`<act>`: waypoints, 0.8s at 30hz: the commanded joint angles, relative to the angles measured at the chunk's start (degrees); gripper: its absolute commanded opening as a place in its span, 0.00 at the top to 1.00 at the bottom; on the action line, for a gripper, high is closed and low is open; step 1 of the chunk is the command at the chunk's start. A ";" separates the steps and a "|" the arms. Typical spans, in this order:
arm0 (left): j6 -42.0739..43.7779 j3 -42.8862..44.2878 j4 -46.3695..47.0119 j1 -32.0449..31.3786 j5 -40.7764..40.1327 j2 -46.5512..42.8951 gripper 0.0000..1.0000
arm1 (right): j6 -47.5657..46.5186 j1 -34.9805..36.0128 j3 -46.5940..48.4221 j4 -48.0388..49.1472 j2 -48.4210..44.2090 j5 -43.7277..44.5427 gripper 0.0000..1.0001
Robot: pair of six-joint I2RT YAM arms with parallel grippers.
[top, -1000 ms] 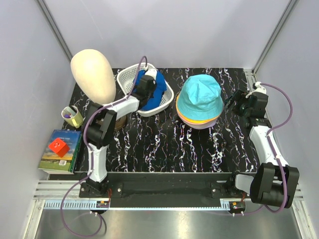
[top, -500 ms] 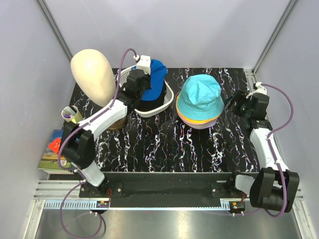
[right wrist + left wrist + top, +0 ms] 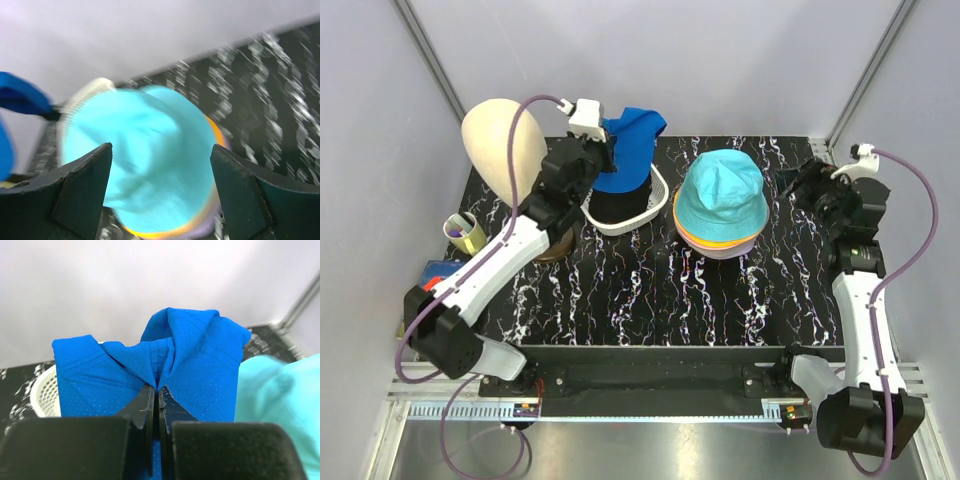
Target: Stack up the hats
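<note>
Our left pincer [image 3: 158, 388] is clamped tight on the royal-blue fabric hat [image 3: 200, 365], holding it bunched just above the white perforated plastic basket [image 3: 620, 226]. Right of that basket we see the teal fabric bucket hat [image 3: 722, 195] topping the stacked hats [image 3: 718, 243]. Farther right, the right pincer [image 3: 161, 150] gapes wide, holding nothing.

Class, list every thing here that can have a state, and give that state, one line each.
Left end effector: shut on the blue hat.
Blue hat: pinched, held over the basket.
Right end effector: open, empty.
Teal hat: on top of the stacked hats.
Black cap: in the basket.
</note>
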 commanded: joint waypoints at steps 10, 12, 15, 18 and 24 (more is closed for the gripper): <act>-30.19 -2.79 14.20 -0.16 7.65 -12.27 1.00 | 12.01 29.83 5.76 34.06 9.72 -11.70 0.14; -33.71 -4.29 16.34 -0.16 6.60 -13.76 1.00 | 11.93 32.73 5.94 36.82 10.96 -11.62 0.14; -35.74 -5.35 16.43 -0.33 4.67 -14.91 1.00 | 11.23 36.78 5.94 40.95 12.81 -10.83 0.14; -38.72 -8.24 18.71 -0.60 2.91 -16.58 1.00 | 10.26 39.95 6.72 44.65 14.39 -9.52 0.14; -40.14 -10.89 20.39 -2.44 0.18 -17.99 1.00 | 7.10 44.70 9.89 47.72 18.87 -9.60 0.15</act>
